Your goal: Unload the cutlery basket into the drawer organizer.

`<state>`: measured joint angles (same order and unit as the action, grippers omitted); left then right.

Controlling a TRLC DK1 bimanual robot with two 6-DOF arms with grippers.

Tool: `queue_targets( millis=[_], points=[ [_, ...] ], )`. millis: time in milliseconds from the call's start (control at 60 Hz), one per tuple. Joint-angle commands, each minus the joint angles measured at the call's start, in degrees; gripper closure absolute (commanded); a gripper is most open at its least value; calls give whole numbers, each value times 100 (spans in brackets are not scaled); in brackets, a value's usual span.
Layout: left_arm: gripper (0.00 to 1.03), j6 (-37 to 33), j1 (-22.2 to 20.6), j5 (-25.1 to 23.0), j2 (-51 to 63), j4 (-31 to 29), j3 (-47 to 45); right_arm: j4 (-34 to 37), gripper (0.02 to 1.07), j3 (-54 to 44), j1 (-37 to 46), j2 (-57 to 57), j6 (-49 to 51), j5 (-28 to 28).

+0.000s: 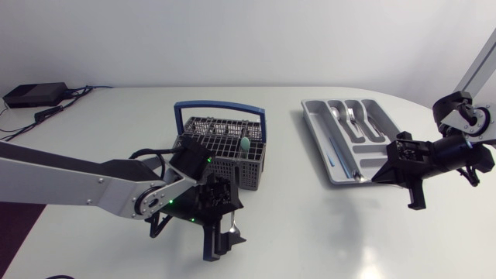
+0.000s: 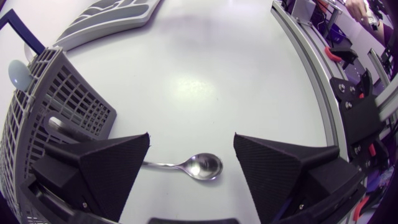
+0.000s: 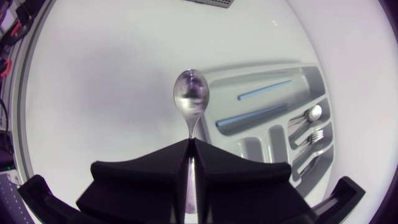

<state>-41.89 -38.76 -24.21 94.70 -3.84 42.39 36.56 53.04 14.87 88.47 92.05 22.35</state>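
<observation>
Spread wide at left gripper (image 2: 192,137), spoon (image 2: 204,166) flat between its fingers, cutlery basket (image 2: 62,99) alongside. Clamped at right gripper (image 3: 189,143) on second spoon (image 3: 191,96), drawer organizer (image 3: 261,70) just beside.

Silver-grey arm (image 1: 77,182), matte black pincer (image 1: 222,236)

White table (image 1: 310,225), grey mesh cutlery basket (image 1: 249,172) with blue handle standing near mid-table, grey drawer organizer (image 1: 319,138) lying flat to the basket's right, well apart, metal spoon (image 2: 193,166) lying flat just in front of the basket, black box (image 1: 32,94) with cables (image 1: 54,111) far to the basket's left, at the back edge.
</observation>
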Motion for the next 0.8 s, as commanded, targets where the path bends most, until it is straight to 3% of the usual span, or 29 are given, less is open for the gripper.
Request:
queue_targets(
  millis=[0,350,600,633,717,783],
  points=[
    [5,304,-79,-67,260,155,147,-70,101,330,227,294,630,41],
    [5,603,-360,135,638,559,155,-623,101,1376,903,1665,1280,-108],
    [5,594,-360,127,682,542,111,-1239,100,1332,824,2034,1307,-328],
    [5,594,-342,127,673,533,94,-1256,90,1323,798,2034,1263,-336],
    [5,585,-307,135,629,498,94,-1441,49,1253,745,1964,1087,-416],
    [5,594,-263,135,559,480,94,-1485,38,1244,701,1867,867,-442]
  ],
)
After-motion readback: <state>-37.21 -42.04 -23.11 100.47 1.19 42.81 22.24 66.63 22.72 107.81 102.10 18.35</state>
